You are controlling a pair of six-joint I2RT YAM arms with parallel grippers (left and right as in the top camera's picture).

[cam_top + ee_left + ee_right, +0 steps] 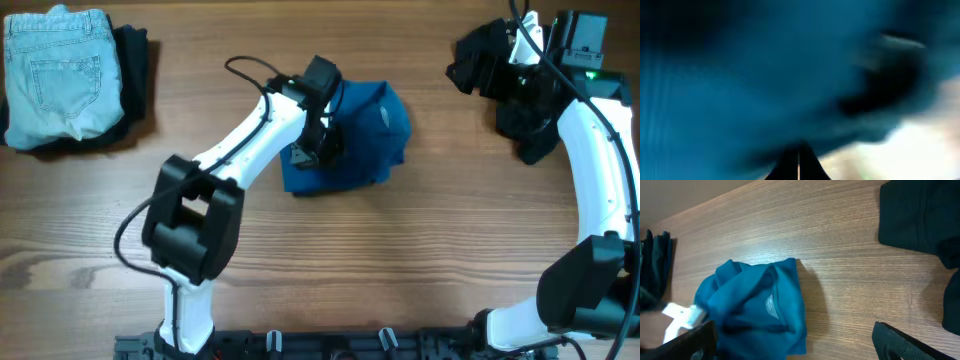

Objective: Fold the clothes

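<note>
A crumpled blue shirt [365,140] lies at the table's middle. It also shows in the right wrist view [752,310], with its collar tag up. My left gripper [318,142] sits on the shirt's left edge. In the left wrist view its fingers [799,162] are pressed together with blurred blue cloth [740,85] filling the view. My right gripper [510,62] hovers at the back right over a heap of black clothes [490,60]. Its fingers [795,347] are spread wide and empty.
Folded light jeans [55,75] lie on a stack of dark folded garments [135,60] at the back left. Black clothing [920,215] fills the right wrist view's upper right. Bare wood table [400,260] lies in front.
</note>
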